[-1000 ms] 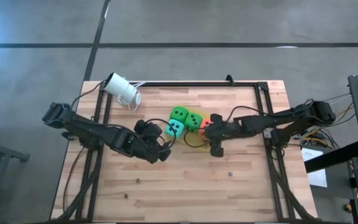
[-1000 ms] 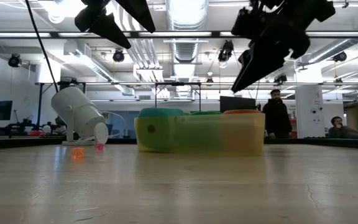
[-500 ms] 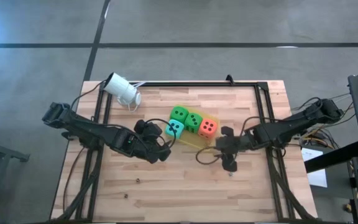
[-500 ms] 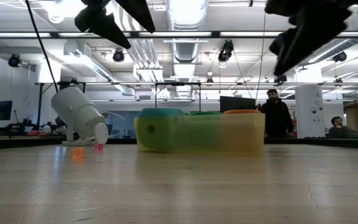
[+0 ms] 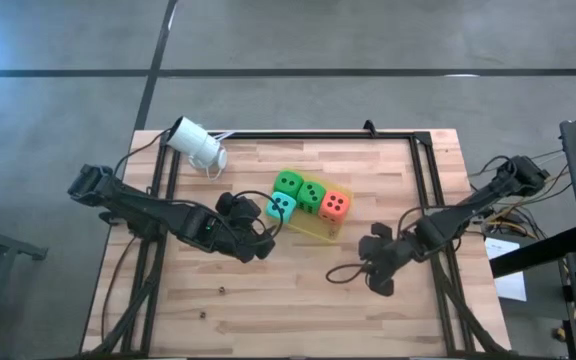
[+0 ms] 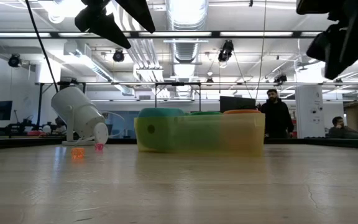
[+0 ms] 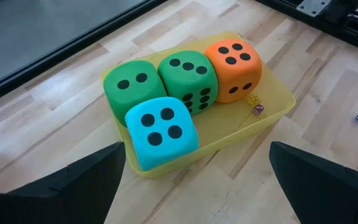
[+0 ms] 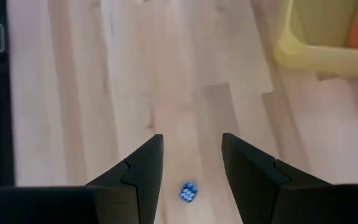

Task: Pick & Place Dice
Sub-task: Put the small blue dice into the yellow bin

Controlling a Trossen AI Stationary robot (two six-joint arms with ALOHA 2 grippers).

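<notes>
Four big soft dice sit in a translucent yellow tray (image 5: pixel 315 229): two green (image 7: pixel 129 87) (image 7: pixel 188 78), one teal (image 7: pixel 160 129), one orange (image 7: pixel 233 65). My left gripper (image 5: pixel 267 234) hangs open just left of the tray, above the table, with the teal die ahead of its fingers. My right gripper (image 5: pixel 370 268) hovers open over bare wood, to the near right of the tray. A tiny blue die (image 8: pixel 188 191) lies on the table below the gap between its fingers. In the low view both grippers stay high above the tabletop.
A white cylindrical camera (image 5: pixel 196 143) lies at the far left of the table. Tiny dice lie in the tray (image 7: pixel 258 109) and on the wood near the front left (image 5: pixel 221 291). A black frame (image 5: pixel 420 150) borders the table. People stand in the room beyond.
My right gripper has drawn away from the orange die and the tray toward the table's near right, rolling about its own axis as it went. The orange die, half covered before, now shows whole in the tray. The dice and my left gripper have kept still.
</notes>
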